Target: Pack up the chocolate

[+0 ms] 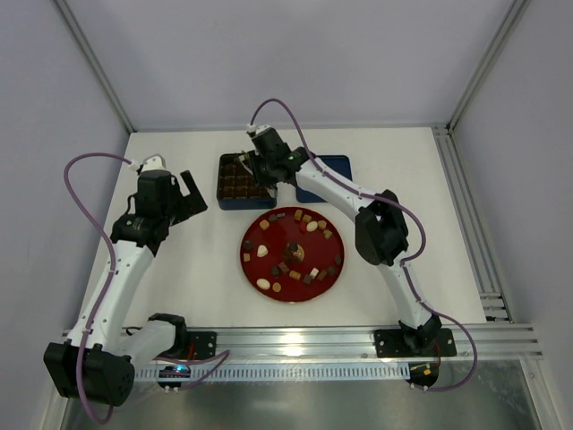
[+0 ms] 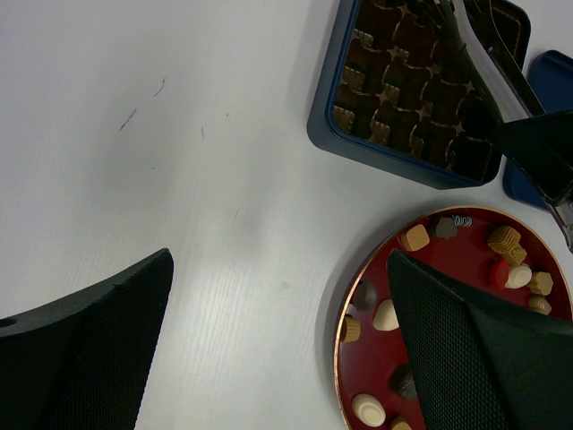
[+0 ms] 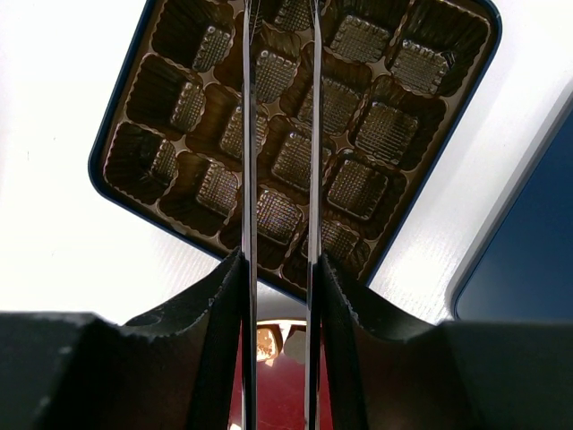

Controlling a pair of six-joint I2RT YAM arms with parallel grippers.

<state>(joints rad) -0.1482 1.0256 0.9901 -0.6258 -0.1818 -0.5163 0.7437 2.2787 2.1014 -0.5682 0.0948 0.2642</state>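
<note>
Right gripper [image 3: 279, 260] clamps metal tongs [image 3: 248, 134] over the blue tin [image 3: 183, 107]. Their tips are hidden, so a chocolate [image 1: 312, 227] may miss its cell. Left gripper [image 2: 277, 345] gapes empty.

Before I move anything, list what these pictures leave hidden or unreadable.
Right wrist view: the right gripper blades run off the top edge, so whether their tips hold anything is unseen.
Top view: the right arm covers part of the tin; cell contents are too small.
Left wrist view: a finger of the left gripper and the bottom edge cut off the red plate.
</note>
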